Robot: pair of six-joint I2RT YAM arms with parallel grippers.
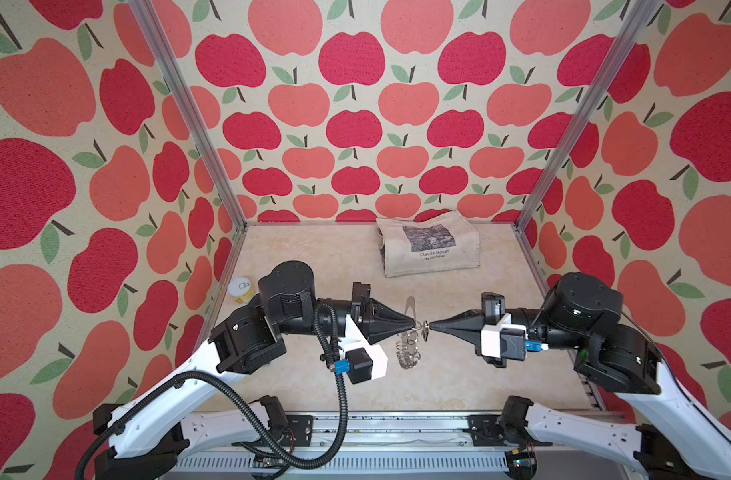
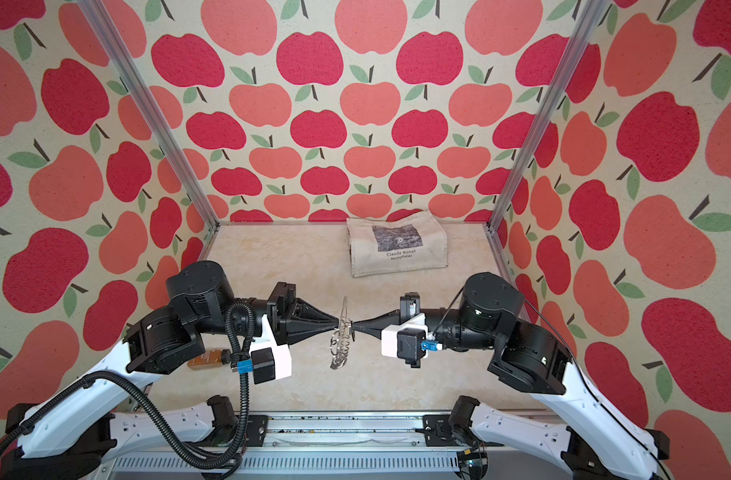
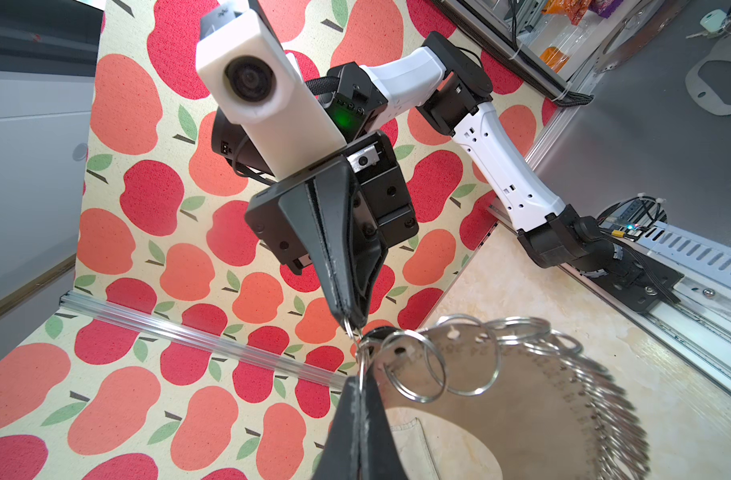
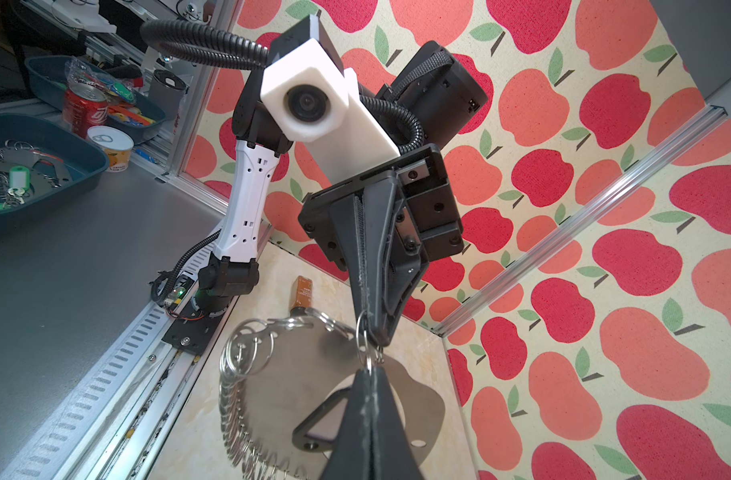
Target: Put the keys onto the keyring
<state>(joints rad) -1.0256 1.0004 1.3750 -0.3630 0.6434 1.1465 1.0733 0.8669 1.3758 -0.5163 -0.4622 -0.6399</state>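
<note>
keyring (image 3: 521, 407): flat crescent plate, tan-grey, fringed with silver rings; hanging edge-on before cream Monet tote bag (image 1: 432, 268).
left pincer (image 1: 415, 323): clamped on keyring's fringe.
right pincer (image 1: 431, 327): clamped on small ring (image 3: 348, 327); black-framed tag (image 4: 316, 430) beside.

keyring (image 3: 521, 415) plate upright on edge, well in front of canvas bag (image 1: 428, 247), silver rings fringing its curve; black-framed key tag (image 4: 316, 430) beside its grey face.

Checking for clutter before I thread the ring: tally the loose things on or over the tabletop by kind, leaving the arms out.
Keyring plate: 1
Black-framed key tag: 1
Tote bag: 1
Yellow can: 1
Brown bottle: 1
Total: 5
</note>
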